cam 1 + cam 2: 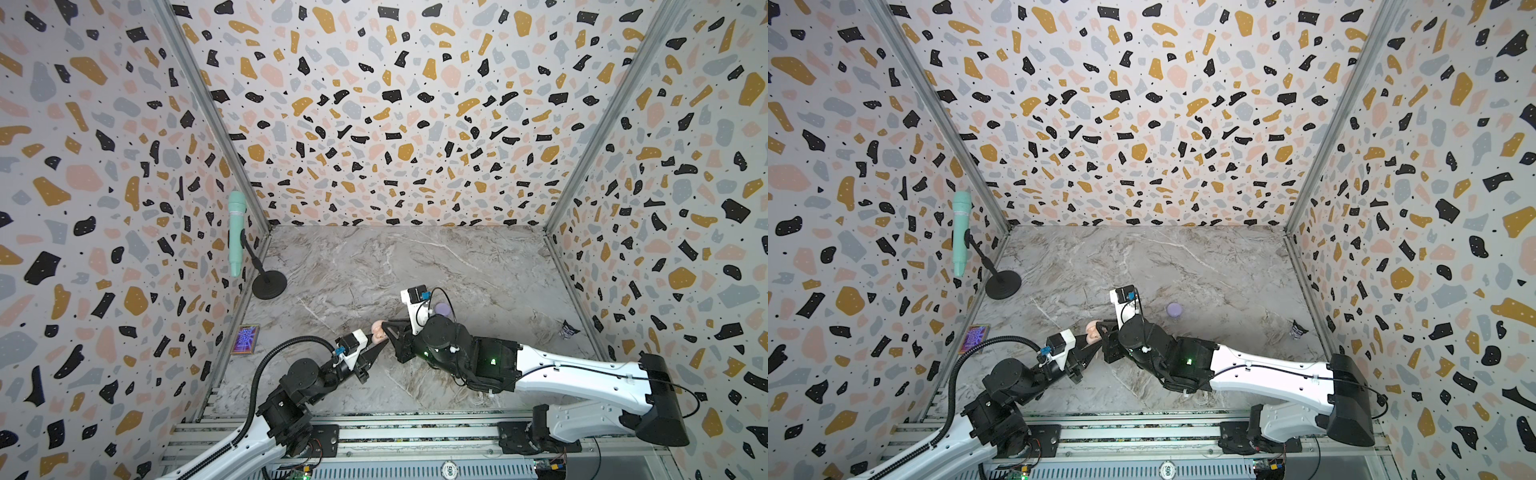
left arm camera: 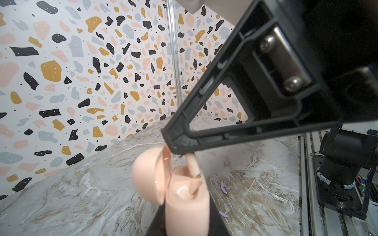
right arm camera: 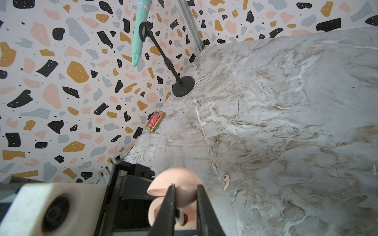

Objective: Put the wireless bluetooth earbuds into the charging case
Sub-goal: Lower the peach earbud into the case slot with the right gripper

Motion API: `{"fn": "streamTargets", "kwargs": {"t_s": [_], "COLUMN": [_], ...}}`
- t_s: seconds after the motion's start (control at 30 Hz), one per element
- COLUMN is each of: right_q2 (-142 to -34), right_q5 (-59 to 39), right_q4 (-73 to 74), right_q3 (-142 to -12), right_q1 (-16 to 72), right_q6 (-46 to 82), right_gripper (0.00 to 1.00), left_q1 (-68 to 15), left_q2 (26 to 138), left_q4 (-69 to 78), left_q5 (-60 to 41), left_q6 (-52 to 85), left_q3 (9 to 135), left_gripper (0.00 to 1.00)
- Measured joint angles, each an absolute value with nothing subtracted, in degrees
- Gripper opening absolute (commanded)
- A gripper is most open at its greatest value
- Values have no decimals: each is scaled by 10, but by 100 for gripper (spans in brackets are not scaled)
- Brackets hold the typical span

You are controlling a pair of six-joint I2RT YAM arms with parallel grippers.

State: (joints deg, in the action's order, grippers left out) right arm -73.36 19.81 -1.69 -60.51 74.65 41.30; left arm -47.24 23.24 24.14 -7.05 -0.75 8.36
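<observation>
**Station.** Both arms are met over the marble table (image 1: 415,266), towards its near edge and slightly left of centre.

**Left gripper** (image 1: 380,347). The fingers are clamped on the lower body of the pink charging case (image 2: 187,206). The case is held mouth-up towards the right arm, with its lid (image 2: 149,175) swung open to one side, clear of the approach. This is judged a bracing hold, so that the wells are exposed and the case cannot slide under pressure. Whether the case rests on the table cannot be told.

**Right gripper** (image 2: 179,144). The fingers are drawn nearly together and pinch the head of a pale pink earbud (image 2: 192,166) at their very tips. The stem is pointed down into one well, with its end at or just inside the mouth. The bud is judged not yet seated.

**Outstanding items.**
- A second pale pink earbud (image 3: 226,181) lies loose on the table near the case.
- A lavender earbud (image 2: 223,187) and a second lavender earbud (image 2: 223,214) lie loose beyond the case, on the right arm's side.
- The lavender case (image 1: 1174,309) stands shut, farther back and to the right.

**Assessment.** A straight push along the well is called for before release. A tilted stem could jam at the rim.
</observation>
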Motion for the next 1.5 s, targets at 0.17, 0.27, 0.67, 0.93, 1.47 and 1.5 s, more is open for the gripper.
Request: {"fn": "streamTargets", "kwargs": {"t_s": [0.17, 0.27, 0.67, 0.93, 1.47, 1.5], "right_q2": [-735, -736, -741, -743, -743, -743], "right_q5": [199, 201, 206, 209, 213, 213], "right_q4": [-15, -12, 5, 10, 13, 13], "right_q3": [-605, -605, -602, -601, -601, -601], "right_q1": [750, 752, 759, 761, 764, 764], "right_q6": [413, 413, 418, 421, 422, 422], "right_gripper": [0, 0, 0, 7, 18, 18], "left_q1": [-469, -466, -461, -459, -459, -459], "left_q2": [226, 223, 215, 213, 209, 209], "left_q4": [247, 249, 252, 251, 250, 250], "left_q5": [-71, -74, -74, -72, -70, -70], "left_q6": [-1, 3, 11, 12, 11, 11], "left_q3": [84, 84, 84, 84, 84, 84], "left_gripper": [0, 0, 0, 0, 0, 0]}}
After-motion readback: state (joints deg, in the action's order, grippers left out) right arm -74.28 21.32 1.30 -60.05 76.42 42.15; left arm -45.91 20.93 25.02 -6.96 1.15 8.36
